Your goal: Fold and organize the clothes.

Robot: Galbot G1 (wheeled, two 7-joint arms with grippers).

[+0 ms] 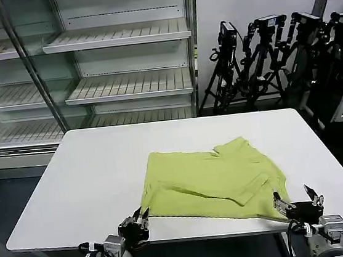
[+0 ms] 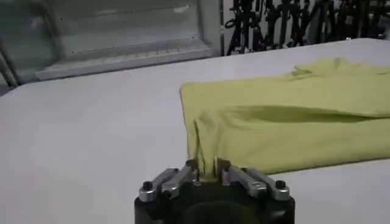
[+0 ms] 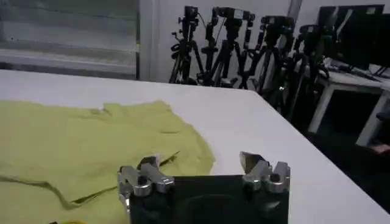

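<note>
1. No writing legible on the lime yellow-green cotton T-shirt [image 1: 213, 182], lying partly folded at the white table's [image 1: 91, 181] 6 o'clock.
2. Left gripper [image 1: 137, 222], 7 o'clock: jaws narrow, pinching the shirt's near corner (hem edge).
3. Right gripper [image 1: 298, 199], 5 o'clock: jaws wide, empty.
4. Far edge bare.

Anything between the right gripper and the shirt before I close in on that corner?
Nothing visible. The right gripper hangs open at the table's near edge beside the shirt's near corner, bare tabletop around it. The left gripper is shut on the other near corner.
</note>
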